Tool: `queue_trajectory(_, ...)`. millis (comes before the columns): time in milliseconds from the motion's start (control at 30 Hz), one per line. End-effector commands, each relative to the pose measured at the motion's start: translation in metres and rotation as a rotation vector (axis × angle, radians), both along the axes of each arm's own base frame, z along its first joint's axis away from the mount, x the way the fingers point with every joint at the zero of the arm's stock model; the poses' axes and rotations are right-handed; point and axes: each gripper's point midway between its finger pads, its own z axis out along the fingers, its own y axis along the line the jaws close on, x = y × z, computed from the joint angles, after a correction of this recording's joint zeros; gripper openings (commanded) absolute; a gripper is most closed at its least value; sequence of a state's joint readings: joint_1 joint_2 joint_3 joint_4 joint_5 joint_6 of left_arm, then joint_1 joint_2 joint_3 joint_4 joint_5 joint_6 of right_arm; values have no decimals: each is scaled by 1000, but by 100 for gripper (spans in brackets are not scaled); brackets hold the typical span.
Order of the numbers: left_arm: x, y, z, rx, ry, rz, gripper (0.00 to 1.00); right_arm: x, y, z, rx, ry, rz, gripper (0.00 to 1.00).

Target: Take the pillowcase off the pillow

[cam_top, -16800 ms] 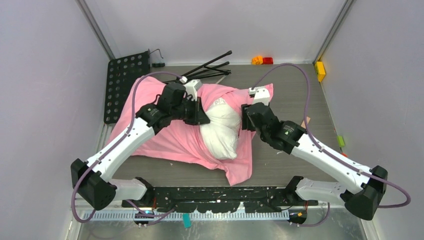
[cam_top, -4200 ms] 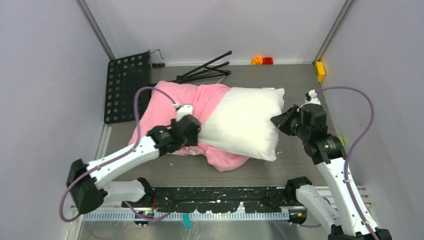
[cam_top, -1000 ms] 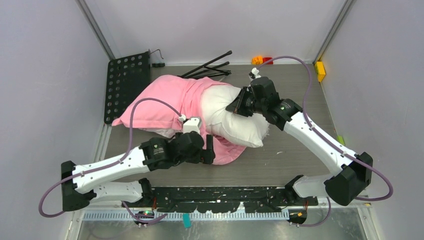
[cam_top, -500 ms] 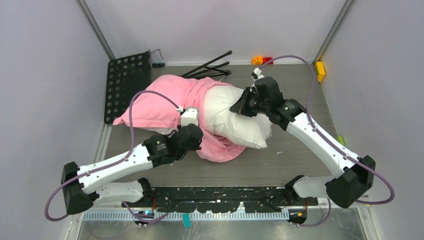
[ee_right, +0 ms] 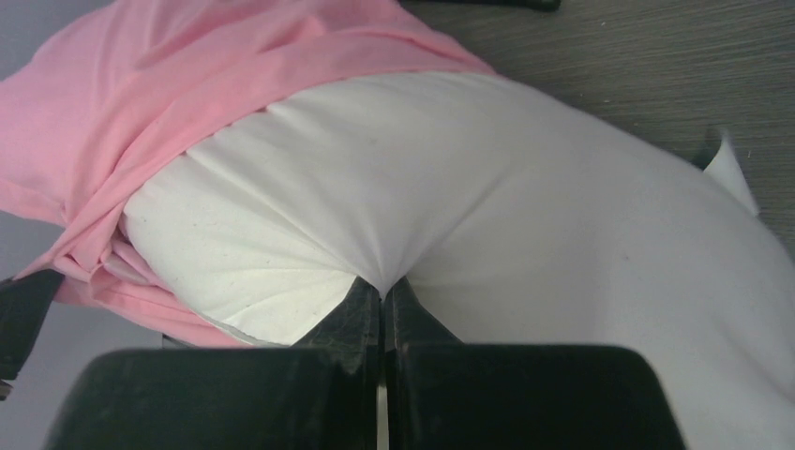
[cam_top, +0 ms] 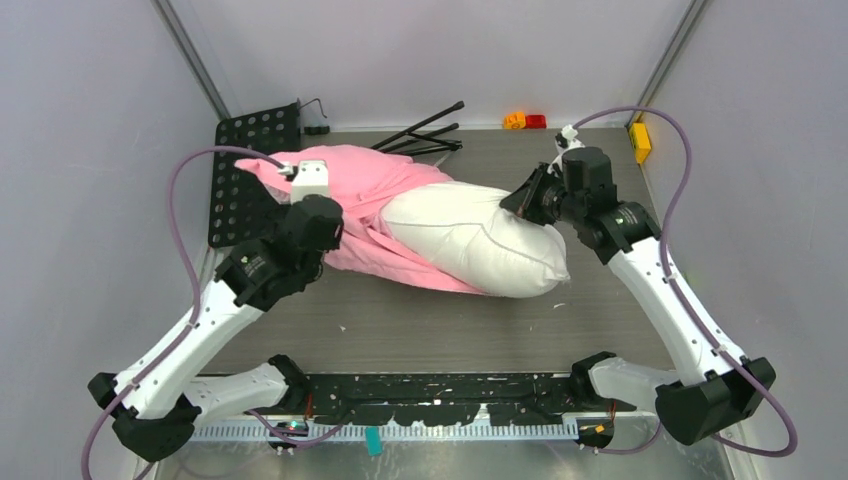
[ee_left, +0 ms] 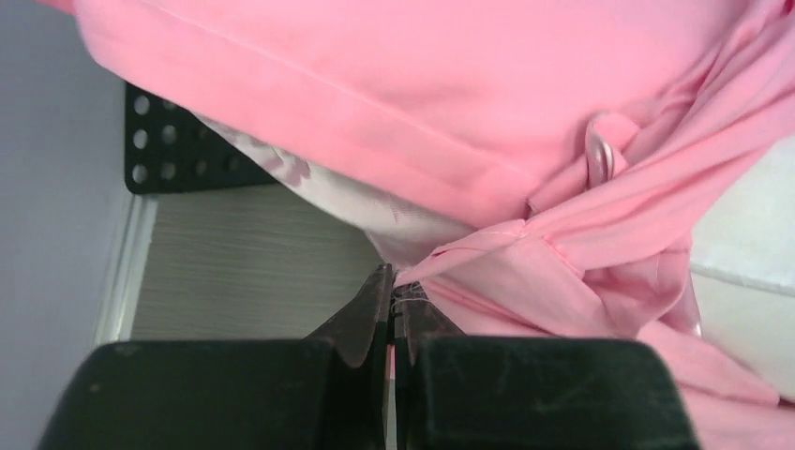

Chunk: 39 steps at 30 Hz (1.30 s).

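Observation:
The white pillow (cam_top: pixel 478 243) lies across the middle of the table, its left end still inside the pink pillowcase (cam_top: pixel 365 185). My left gripper (cam_top: pixel 330 238) is at the pillowcase's near left part, shut on a bunched seam of pink fabric (ee_left: pixel 487 253), which its closed fingertips (ee_left: pixel 392 286) pinch. My right gripper (cam_top: pixel 522 203) is at the pillow's far right end and is shut on a puckered fold of the white pillow (ee_right: pixel 525 216), with its tips (ee_right: pixel 382 289) closed tight. The pillowcase (ee_right: pixel 197 84) covers the pillow's left end in the right wrist view.
A black perforated plate (cam_top: pixel 248 172) lies at the far left, partly under the pink fabric. A folded black tripod (cam_top: pixel 418 135) lies at the back. Small orange and red blocks (cam_top: pixel 525 121) and a yellow block (cam_top: pixel 640 141) sit by the back wall. Walls close in on both sides.
My left gripper shut on the pillowcase and pulled it back and to the left. My right gripper drew the pillow to the right, so more white pillow shows.

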<state>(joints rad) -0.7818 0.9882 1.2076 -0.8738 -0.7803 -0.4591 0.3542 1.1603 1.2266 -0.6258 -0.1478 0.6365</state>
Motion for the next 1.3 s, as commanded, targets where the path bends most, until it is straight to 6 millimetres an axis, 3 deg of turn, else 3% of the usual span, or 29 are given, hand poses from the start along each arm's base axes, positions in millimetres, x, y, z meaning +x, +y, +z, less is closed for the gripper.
queue_trajectory(0, -6, 74, 78, 150, -147, 196, 0, 12, -61, 34, -76, -144, -249, 0)
queue_trajectory(100, -6, 71, 108, 86, -207, 171, 0, 13, -59, 29, -88, -126, -230, 0)
queue_trajectory(167, -2, 54, 112, 18, -217, 101, 0, 16, -55, 21, -107, -97, -203, 0)
queue_trajectory(267, 17, 5, 94, -40, -166, -84, 0, 24, -57, 10, -165, -67, -187, 0)
queue_trajectory(333, 32, -19, 68, -47, -110, -152, 0, 28, -58, 6, -186, -56, -189, 0)
queue_trajectory(367, 39, -28, 53, -49, -69, -168, 0, 27, -53, 7, -184, -55, -156, 5)
queue_trajectory(400, 46, -36, 38, -59, -24, -183, 0, 22, -40, 9, -157, -56, -66, 16)
queue_trajectory(433, 53, -44, 22, -75, 26, -204, 0, 15, -24, 14, -118, -61, 33, 35)
queue_trajectory(500, 64, -57, -4, -116, 106, -234, 0, 9, -15, 18, -87, -73, 95, 67)
queue_trajectory(533, 69, -62, -15, -135, 137, -243, 0, 7, -15, 20, -85, -80, 100, 75)
queue_trajectory(600, 77, -71, -30, -160, 171, -256, 0, 4, -21, 27, -108, -103, 84, 82)
queue_trajectory(833, 93, -80, -71, -138, 246, -248, 0, -16, -32, 67, -146, -219, 65, 86)
queue_trajectory(1033, 94, -84, -89, -146, 280, -255, 0, -33, -32, 91, -140, -293, 88, 88)
queue_trajectory(1167, 94, -83, -94, -141, 287, -250, 0, -50, -18, 94, -86, -306, 169, 88)
queue_trajectory(1267, 95, -83, -95, -140, 290, -247, 0, -59, -2, 79, -44, -266, 251, 89)
